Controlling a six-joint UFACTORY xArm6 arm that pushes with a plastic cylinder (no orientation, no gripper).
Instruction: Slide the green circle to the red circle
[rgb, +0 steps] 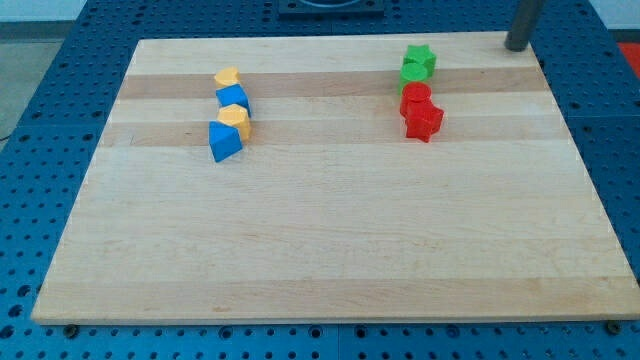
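The green circle (412, 73) lies near the view's top right, just below a green star (420, 55) and touching it. The red circle (415, 97) sits directly below the green circle, touching or nearly touching it. A red star (424, 122) is pressed against the red circle's lower side. My tip (516, 47) stands at the board's top right corner, well to the right of the green blocks and apart from all of them.
At the upper left, a column of blocks stands close together: a yellow heart (227, 77), a blue block (235, 98), a yellow block (236, 120) and a blue triangle (224, 142). The wooden board (330, 250) rests on a blue perforated table.
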